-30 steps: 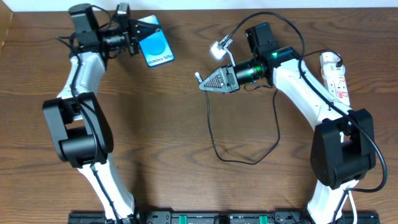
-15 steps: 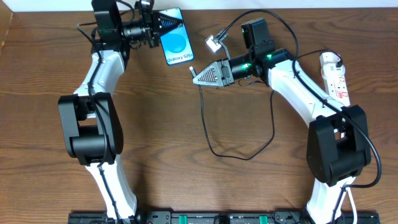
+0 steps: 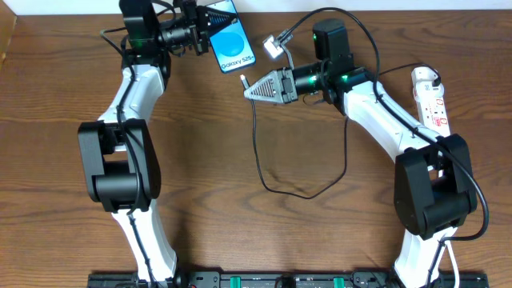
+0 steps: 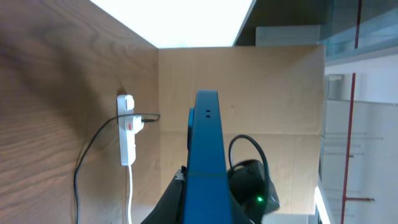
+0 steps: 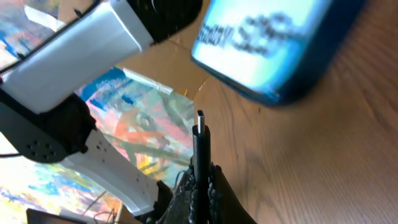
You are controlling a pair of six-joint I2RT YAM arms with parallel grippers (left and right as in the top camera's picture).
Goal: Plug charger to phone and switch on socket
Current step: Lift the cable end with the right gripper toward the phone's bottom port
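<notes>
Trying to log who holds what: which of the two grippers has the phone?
The left gripper, shut on the phone by its edge. The right gripper instead pinches the charger just behind its small tip.

The phone (image 3: 233,50) has a pale blue screen with a deeper blue circle and dark lettering; its edge is deep blue. The cable (image 3: 254,136) is black with a silvery tip. The power strip (image 3: 430,100) is white with red-marked switches. The desk (image 3: 240,232) is dark brown wood grain. The left arm (image 3: 132,88) and right arm (image 3: 384,120) are white with black joints.
</notes>
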